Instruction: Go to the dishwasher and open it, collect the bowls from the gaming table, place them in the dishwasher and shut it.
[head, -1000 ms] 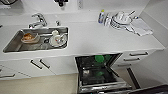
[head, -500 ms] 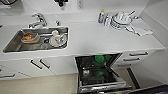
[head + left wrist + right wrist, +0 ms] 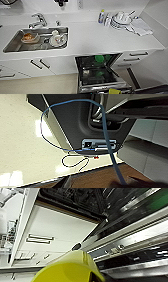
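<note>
Our right claw's fingers could not be made out, so we cannot say whether it was open or clamped; what we did see in the right wrist view was a lime-yellow bowl (image 3: pixel 68 268) looming large and close to the camera, just above the steel edge of the dishwasher (image 3: pixel 130 235) door. In the head view the same bowl (image 3: pixel 114 91) showed as a small yellow shape at the front lip of the lowered door. Of our left claw we could tell nothing either — its wrist view gave us the robot's own dark body with a blue cable (image 3: pixel 75 124) looping across it, over a pale glossy floor (image 3: pixel 20 144).

The dishwasher (image 3: pixel 98 72) stood open below the white counter (image 3: pixel 100 40), its door folded down toward us and its dark interior exposed. Inside, we saw a green bowl (image 3: pixel 99 59) toward the back of the rack and a second green shape (image 3: pixel 100 73) lower down, nearer the door.

To the left, the steel sink (image 3: pixel 37 38) held a bowl with something orange (image 3: pixel 29 37) and white dishes (image 3: pixel 58 38), with the tap (image 3: pixel 38 20) behind it. At the back right of the counter sat a bottle (image 3: pixel 101 16), a stack of white crockery (image 3: pixel 121 20) and a folded cloth (image 3: pixel 140 27). White drawers with bar handles (image 3: pixel 138 53) flanked the machine — cabinet doors (image 3: pixel 40 64) on the other side.
</note>
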You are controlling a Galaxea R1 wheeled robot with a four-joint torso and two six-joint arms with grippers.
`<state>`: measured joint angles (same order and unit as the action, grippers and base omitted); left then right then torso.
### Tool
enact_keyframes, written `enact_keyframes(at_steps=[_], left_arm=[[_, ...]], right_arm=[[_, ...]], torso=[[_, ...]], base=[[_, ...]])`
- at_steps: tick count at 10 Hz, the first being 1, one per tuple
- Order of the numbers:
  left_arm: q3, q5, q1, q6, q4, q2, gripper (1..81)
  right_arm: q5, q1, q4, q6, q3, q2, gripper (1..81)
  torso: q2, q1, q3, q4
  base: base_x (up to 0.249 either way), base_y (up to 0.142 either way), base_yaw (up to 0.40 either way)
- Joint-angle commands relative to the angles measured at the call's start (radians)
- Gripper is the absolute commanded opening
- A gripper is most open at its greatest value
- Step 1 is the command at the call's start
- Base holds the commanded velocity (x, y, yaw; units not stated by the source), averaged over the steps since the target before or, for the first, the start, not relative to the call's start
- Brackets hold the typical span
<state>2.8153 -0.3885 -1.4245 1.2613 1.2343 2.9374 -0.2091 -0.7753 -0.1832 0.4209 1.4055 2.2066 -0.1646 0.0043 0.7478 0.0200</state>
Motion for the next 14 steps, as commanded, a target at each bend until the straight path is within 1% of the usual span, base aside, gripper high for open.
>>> enact_keyframes(at_steps=[1, 3, 5, 7, 8, 12, 13, 14], left_arm=[[0.004, 0.051, -0.043, 0.003, 0.008, -0.012, 81.1], [0.006, 0.053, -0.052, 0.001, 0.008, -0.012, 81.1], [0.006, 0.053, -0.064, 0.001, 0.008, -0.010, 81.1], [0.006, 0.053, -0.067, 0.001, 0.008, -0.010, 81.1], [0.006, 0.054, -0.067, 0.001, 0.008, -0.009, 81.1], [0.007, 0.056, -0.067, 0.000, 0.011, -0.003, 81.1], [0.007, 0.056, -0.067, 0.000, 0.011, -0.001, 81.1], [0.007, 0.054, -0.067, 0.000, 0.011, 0.000, 81.1]], right_arm=[[0.083, 0.109, 0.014, 0.024, 0.077, 0.055, 1.0], [0.125, 0.136, 0.016, 0.035, 0.172, 0.130, 1.0], [0.149, 0.200, 0.014, 0.062, 0.216, 0.165, 1.0], [0.172, 0.280, 0.014, 0.090, 0.196, 0.169, 1.0], [0.192, 0.310, 0.014, 0.091, 0.184, 0.172, 1.0], [0.208, 0.354, 0.019, 0.099, 0.179, 0.184, 1.0], [0.223, 0.363, 0.021, 0.104, 0.177, 0.187, 81.1], [0.272, 0.368, 0.013, 0.105, 0.165, 0.181, 81.1]], torso=[[0.000, 0.000, 0.000, 0.000], [0.000, 0.000, 0.000, 0.000], [0.000, 0.000, 0.000, 0.000], [0.000, 0.000, 0.000, 0.000], [0.000, 0.000, 0.000, 0.000], [0.000, 0.000, 0.000, 0.000], [0.000, 0.000, 0.000, 0.000], [0.000, 0.000, 0.000, 0.000]], base=[[0.000, 0.000, 0.000], [0.000, 0.000, 0.000], [0.000, 0.000, 0.000], [0.000, 0.000, 0.000], [0.000, 0.000, 0.000], [0.000, 0.000, 0.000], [0.000, 0.000, 0.000], [0.000, 0.000, 0.000]])
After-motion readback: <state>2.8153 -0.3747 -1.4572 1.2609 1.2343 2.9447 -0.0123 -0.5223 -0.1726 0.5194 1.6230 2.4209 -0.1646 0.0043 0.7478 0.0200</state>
